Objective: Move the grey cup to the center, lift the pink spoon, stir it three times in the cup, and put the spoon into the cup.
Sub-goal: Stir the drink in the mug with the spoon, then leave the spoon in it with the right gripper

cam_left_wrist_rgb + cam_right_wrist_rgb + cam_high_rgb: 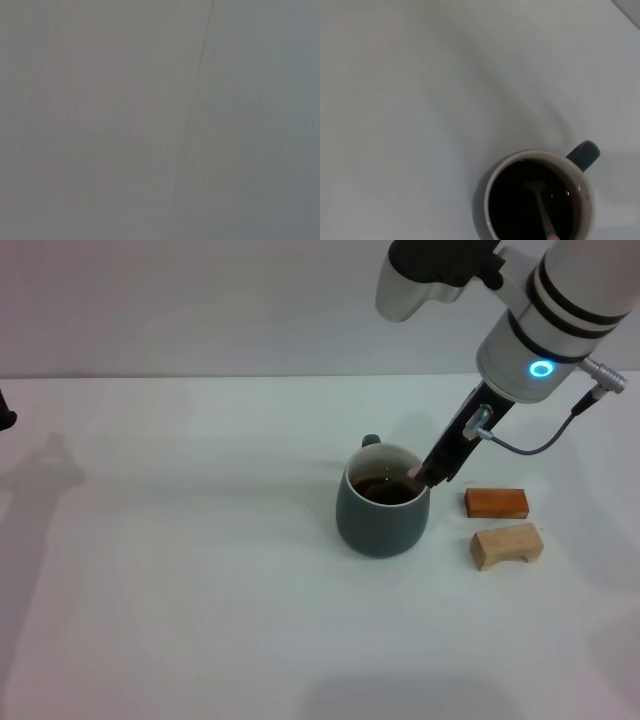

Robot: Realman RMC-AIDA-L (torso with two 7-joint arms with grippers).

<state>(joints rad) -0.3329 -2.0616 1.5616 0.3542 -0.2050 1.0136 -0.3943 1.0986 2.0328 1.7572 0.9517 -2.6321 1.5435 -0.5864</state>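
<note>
**Spoon in the cup, release not yet made**

Grey cup standing upright near the middle of the white worktop, handle turned away from the robot, dark liquid inside. Cup placement judged done. Pink spoon standing tilted in the liquid, metal bowl sunk below the surface, pink handle end up at the rim. Right pincer down at the cup's rim, pressed together on the spoon's handle tip. Probably mid-stir or just at the end of stirring; number of turns impossible to tell. Left to do: finish any remaining stirs, then let go so the spoon rests in the cup. Orange block and wooden block lying just beside the cup, untouched. Left pincer out of sight, apparently parked.
</note>
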